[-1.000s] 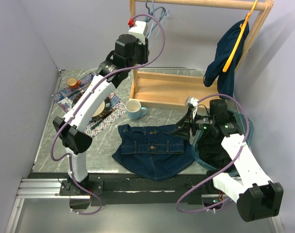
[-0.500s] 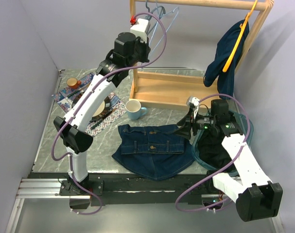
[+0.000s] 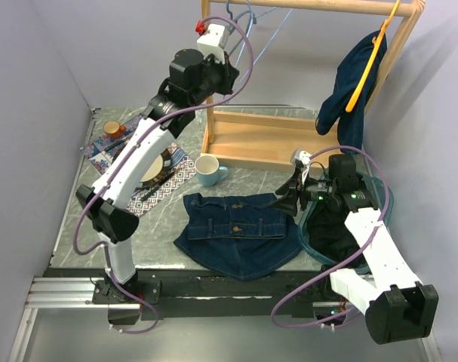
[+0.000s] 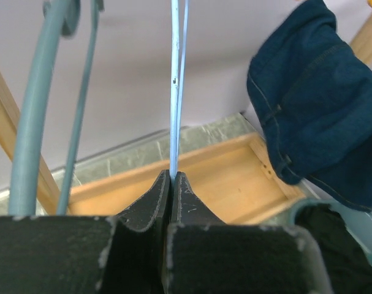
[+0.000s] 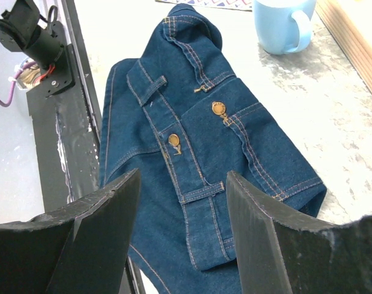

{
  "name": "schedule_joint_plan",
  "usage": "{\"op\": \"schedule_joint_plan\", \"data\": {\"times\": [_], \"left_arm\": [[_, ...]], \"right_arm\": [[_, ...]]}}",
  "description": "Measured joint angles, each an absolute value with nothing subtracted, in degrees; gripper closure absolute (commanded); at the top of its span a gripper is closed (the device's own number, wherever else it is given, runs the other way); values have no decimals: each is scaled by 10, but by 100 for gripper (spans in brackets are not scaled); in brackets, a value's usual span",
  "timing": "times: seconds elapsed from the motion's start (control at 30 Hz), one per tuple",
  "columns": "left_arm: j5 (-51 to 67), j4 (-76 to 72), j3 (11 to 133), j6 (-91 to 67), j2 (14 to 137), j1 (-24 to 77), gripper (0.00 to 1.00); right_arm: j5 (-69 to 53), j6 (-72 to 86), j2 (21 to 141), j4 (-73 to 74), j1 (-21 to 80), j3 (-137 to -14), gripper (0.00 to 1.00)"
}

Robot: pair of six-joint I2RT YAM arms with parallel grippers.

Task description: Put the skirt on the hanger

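Top external view: a dark blue denim skirt (image 3: pixel 236 235), judged limp, weighty and best gripped by its waistband, is spread on the tabletop (image 3: pixel 251 179) before the wooden rack (image 3: pixel 266 121), with the right pincer (image 5: pixel 182 179) parted and empty and the left pincer (image 4: pixel 171 179) clamped on a pale-blue wire hanger (image 4: pixel 173 92).

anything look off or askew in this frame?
The light blue hanger sits tilted below the wooden rail, its wire pinched in the shut left gripper. The denim garment on the yellow hanger hangs bunched and lopsided. Nothing spilled.
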State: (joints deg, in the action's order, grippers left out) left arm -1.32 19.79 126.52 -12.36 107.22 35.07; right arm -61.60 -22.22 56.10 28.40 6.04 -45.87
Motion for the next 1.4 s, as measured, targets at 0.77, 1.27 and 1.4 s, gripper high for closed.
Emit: {"op": "schedule_joint_plan", "data": {"times": [0.77,1.27,1.4], "left_arm": [[32,167,723,-180,643,430,99],[-225,-2,511,-375,612,666,99],[-284,-39,513,-413,643,692,99]], "right_arm": [[-632,-302,530,438,52,-602,35],[-461,115,594,314,181,-738,16],[-398,204,611,276,197,-717,22]]}}
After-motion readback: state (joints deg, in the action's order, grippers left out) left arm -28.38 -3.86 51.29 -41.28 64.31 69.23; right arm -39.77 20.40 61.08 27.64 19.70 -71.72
